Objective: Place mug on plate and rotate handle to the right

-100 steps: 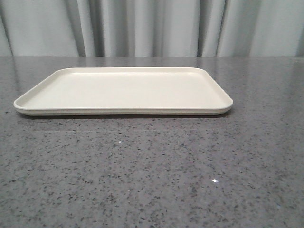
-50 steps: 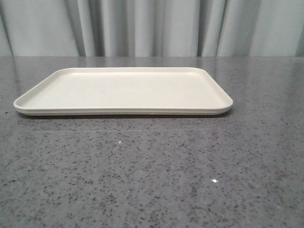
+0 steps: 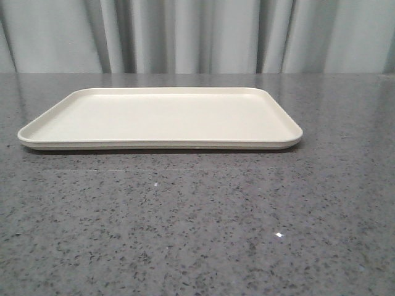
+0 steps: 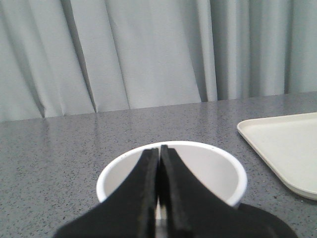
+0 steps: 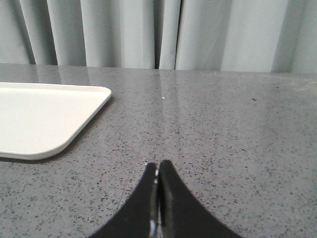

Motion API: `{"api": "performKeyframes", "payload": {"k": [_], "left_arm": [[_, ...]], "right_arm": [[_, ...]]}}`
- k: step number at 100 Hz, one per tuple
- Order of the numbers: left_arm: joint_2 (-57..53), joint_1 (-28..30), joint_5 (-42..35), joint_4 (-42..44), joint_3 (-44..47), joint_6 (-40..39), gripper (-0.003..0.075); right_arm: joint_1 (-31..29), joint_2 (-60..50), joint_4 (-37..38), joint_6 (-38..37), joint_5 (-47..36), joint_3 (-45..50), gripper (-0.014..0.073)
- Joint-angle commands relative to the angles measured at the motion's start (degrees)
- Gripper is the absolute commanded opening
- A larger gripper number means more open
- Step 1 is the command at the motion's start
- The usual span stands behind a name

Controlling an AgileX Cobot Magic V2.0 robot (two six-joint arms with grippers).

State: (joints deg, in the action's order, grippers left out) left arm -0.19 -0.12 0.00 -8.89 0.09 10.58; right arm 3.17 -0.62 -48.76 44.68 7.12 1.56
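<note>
The cream plate (image 3: 160, 117) lies flat in the middle of the grey table, with nothing on it. The white mug (image 4: 208, 168) stands upright on the table beside the plate's edge (image 4: 287, 148); it shows only in the left wrist view, open mouth up. My left gripper (image 4: 159, 148) is shut, its black fingers pressed together over the mug's mouth and holding nothing. A dark shape by the mug's side may be the handle; I cannot tell. My right gripper (image 5: 158, 166) is shut over bare table, off the plate's other corner (image 5: 39, 119). Neither gripper appears in the front view.
The speckled grey tabletop (image 3: 197, 234) stretches in front of the plate. A pale pleated curtain (image 3: 197, 37) hangs behind the table's far edge.
</note>
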Motion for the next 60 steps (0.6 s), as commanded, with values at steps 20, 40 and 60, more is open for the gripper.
{"api": "performKeyframes", "payload": {"k": [20, 40, 60], "left_arm": [[-1.71, -0.26, -4.13, -0.41, 0.41, -0.10, -0.0020], [-1.71, -0.26, -4.46, -0.41, 0.41, -0.10, -0.0020], [-1.71, -0.26, -4.56, -0.41, 0.41, -0.10, -0.0020]], "right_arm": [[0.15, -1.19, -0.82, 0.42, -3.50, 0.02, -0.0067], [0.15, -1.19, -0.82, 0.42, -3.46, 0.02, -0.0067], [0.15, -1.19, -0.82, 0.42, -3.46, 0.02, -0.0067]]}}
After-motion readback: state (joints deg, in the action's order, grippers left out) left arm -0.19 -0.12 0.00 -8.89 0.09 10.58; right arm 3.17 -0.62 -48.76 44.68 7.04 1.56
